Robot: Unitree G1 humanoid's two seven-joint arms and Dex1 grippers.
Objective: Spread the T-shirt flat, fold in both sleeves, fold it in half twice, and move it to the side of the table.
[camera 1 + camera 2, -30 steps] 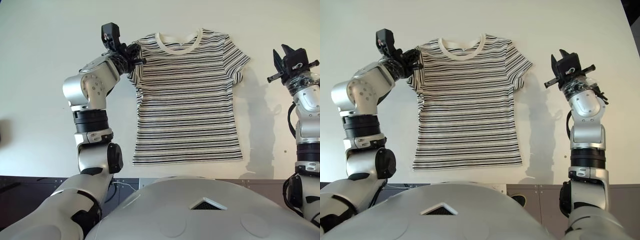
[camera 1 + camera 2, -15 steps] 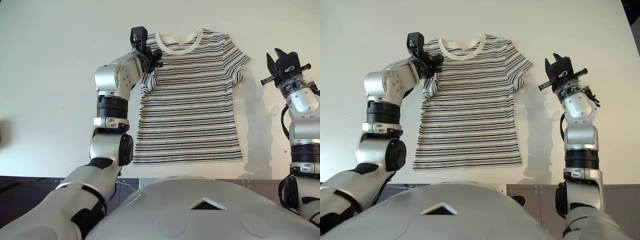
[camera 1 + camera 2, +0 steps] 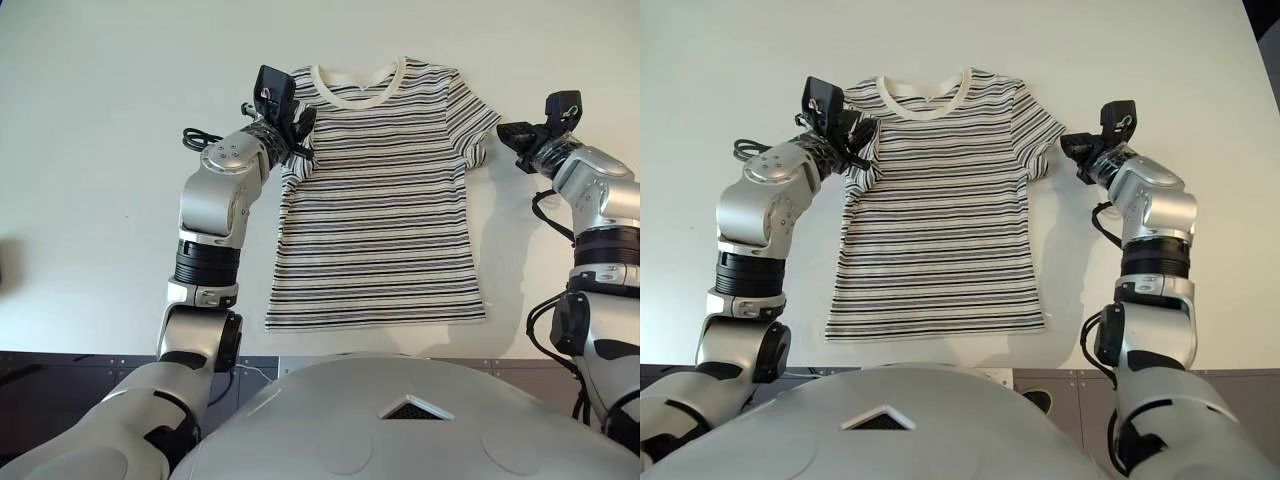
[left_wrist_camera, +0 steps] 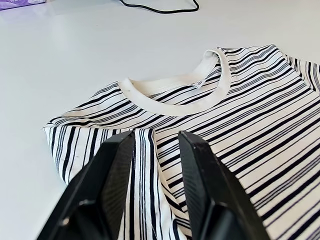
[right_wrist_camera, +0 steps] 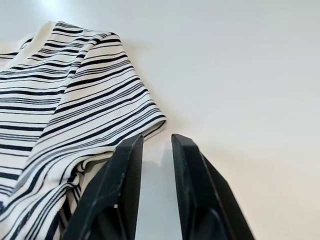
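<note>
As it lies flat, striped knit T-shirt (image 3: 375, 200)

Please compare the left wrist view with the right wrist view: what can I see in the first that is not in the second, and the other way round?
Left wrist view, not the right: the whole cream collar, a black cable behind it, the left sleeve folded onto the body, and the left gripper open above it.

Right wrist view, not the left: the right sleeve lying out to the side and rumpled, with the right gripper open at its hem, over bare table.

Both: the striped T-shirt on the white table.
</note>
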